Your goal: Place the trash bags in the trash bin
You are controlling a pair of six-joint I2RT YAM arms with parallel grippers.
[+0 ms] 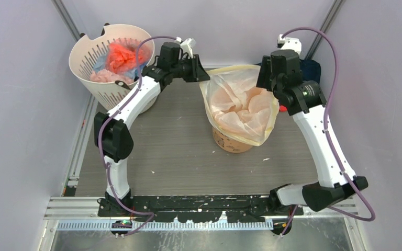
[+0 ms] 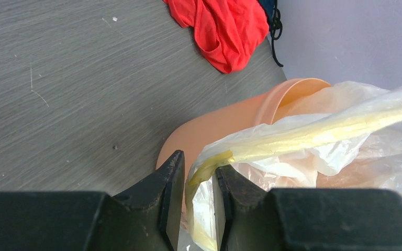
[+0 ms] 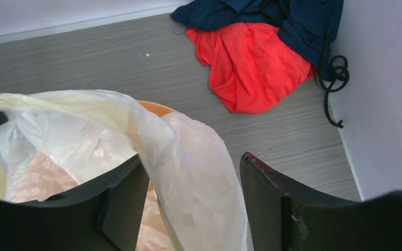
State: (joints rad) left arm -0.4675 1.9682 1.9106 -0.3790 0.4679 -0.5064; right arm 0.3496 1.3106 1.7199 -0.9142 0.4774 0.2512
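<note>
The orange trash bin (image 1: pixel 230 142) stands mid-table. The pale-yellow translucent trash bag (image 1: pixel 241 104) sits in it, mouth spread wide above the rim, film hanging down the front. My left gripper (image 1: pixel 203 70) is at the bag's left edge. In the left wrist view it (image 2: pixel 199 161) is part open around the bag's yellow rim (image 2: pixel 293 138), which runs taut over the bin (image 2: pixel 214 125). My right gripper (image 1: pixel 266 73) hovers at the bag's right edge. In the right wrist view it (image 3: pixel 192 156) stands open, a fold of bag film (image 3: pixel 199 172) loose between the fingers, bin rim (image 3: pixel 154 107) just behind.
A white slotted basket (image 1: pixel 97 78) with red, pink and blue plastic bundles (image 1: pixel 120 57) stands at the back left. A red and navy cloth heap (image 3: pixel 251 63) with a black cord (image 3: pixel 335 78) lies in the back right corner. Walls close both sides.
</note>
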